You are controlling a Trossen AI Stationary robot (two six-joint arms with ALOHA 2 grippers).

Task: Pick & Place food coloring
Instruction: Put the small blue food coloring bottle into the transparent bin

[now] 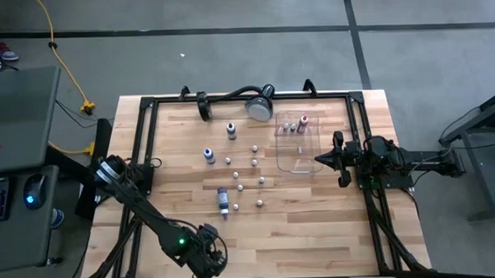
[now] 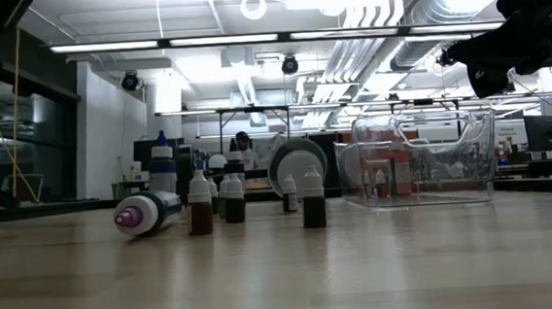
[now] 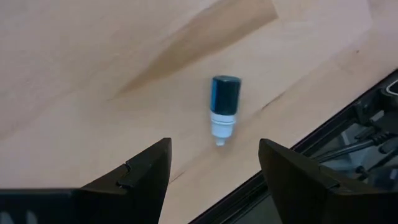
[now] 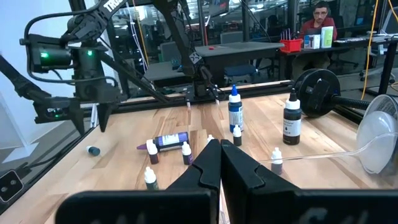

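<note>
One food coloring bottle (image 3: 224, 107), blue-bodied with a white cap, lies on its side on the wood close to the table's near edge; it also shows in the right wrist view as the bottle (image 4: 92, 150). My left gripper (image 3: 214, 177) hovers above it, pointing steeply down, open, touching nothing. Several more small bottles (image 1: 247, 176) stand at mid-table on their bases, with two taller bottles (image 1: 208, 154) upright and one (image 1: 223, 200) lying. The clear tray (image 1: 299, 145) holds a few bottles (image 1: 292, 125). My right gripper (image 4: 217, 163) waits shut and level at the table's right side.
A black frame rail (image 3: 348, 124) runs along the table edge just beside the lying bottle. A silver lamp head (image 1: 260, 105) on a black gooseneck sits at the far edge. Bare wood (image 1: 317, 227) lies between the bottle group and the near edge.
</note>
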